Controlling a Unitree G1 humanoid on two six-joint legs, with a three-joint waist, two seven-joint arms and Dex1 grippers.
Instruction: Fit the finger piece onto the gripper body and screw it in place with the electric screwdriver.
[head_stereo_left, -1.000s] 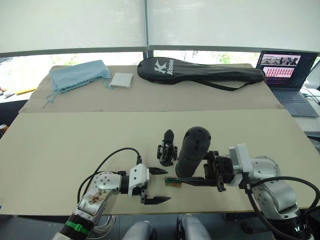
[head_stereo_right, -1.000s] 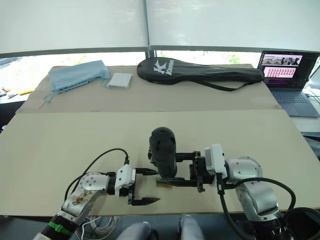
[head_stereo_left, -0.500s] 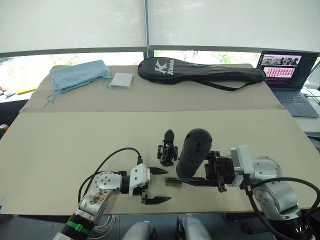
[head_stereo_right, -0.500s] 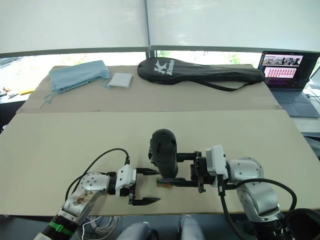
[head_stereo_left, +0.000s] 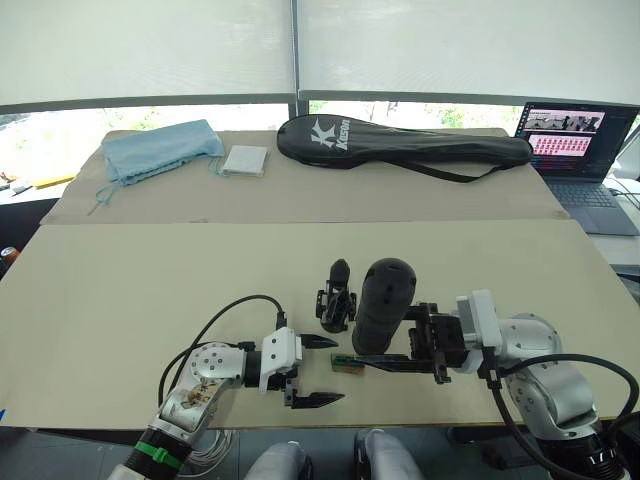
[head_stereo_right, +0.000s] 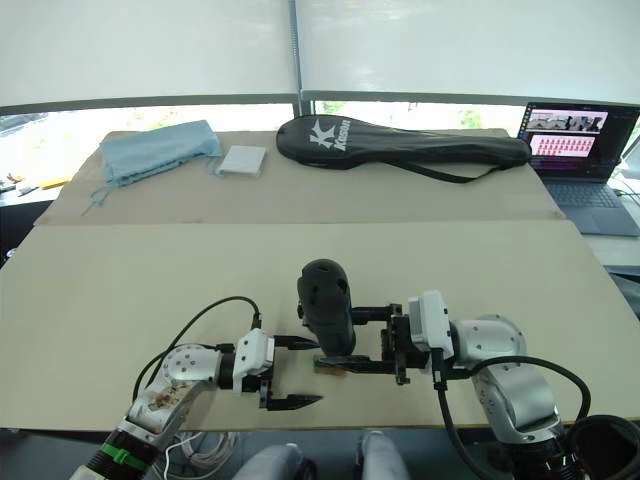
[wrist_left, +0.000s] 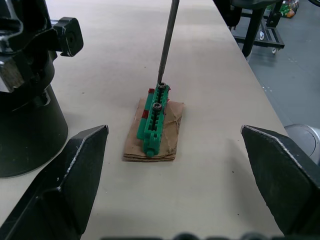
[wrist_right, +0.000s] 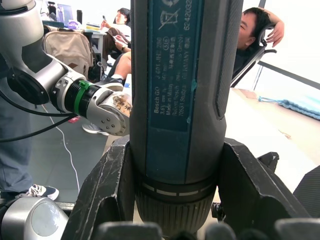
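Beige surface (head_stereo_left: 150, 290) below window; racket bag (head_stereo_left: 400, 145) at 12 o'clock, laptop (head_stereo_left: 580, 160) at 2 o'clock, blue cloth (head_stereo_left: 155, 150) at 11 o'clock. Right end effector (head_stereo_left: 425, 343) clamped on electric screwdriver (head_stereo_left: 385, 305), held upright; bit tip seated on screw in green holder (wrist_left: 155, 120). Versus a second ago: screwdriver body shifted only slightly, bit unmoved at holder; screw pickup apparently under way. Left end effector (head_stereo_left: 315, 372) open, empty, flanking holder. Gripper body (head_stereo_left: 335, 297) just beyond holder, 12 o'clock, untouched. Finger piece not identifiable.

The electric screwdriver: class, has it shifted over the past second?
Yes. The electric screwdriver has tilted slightly toward the gripper body, narrowing the gap between them.
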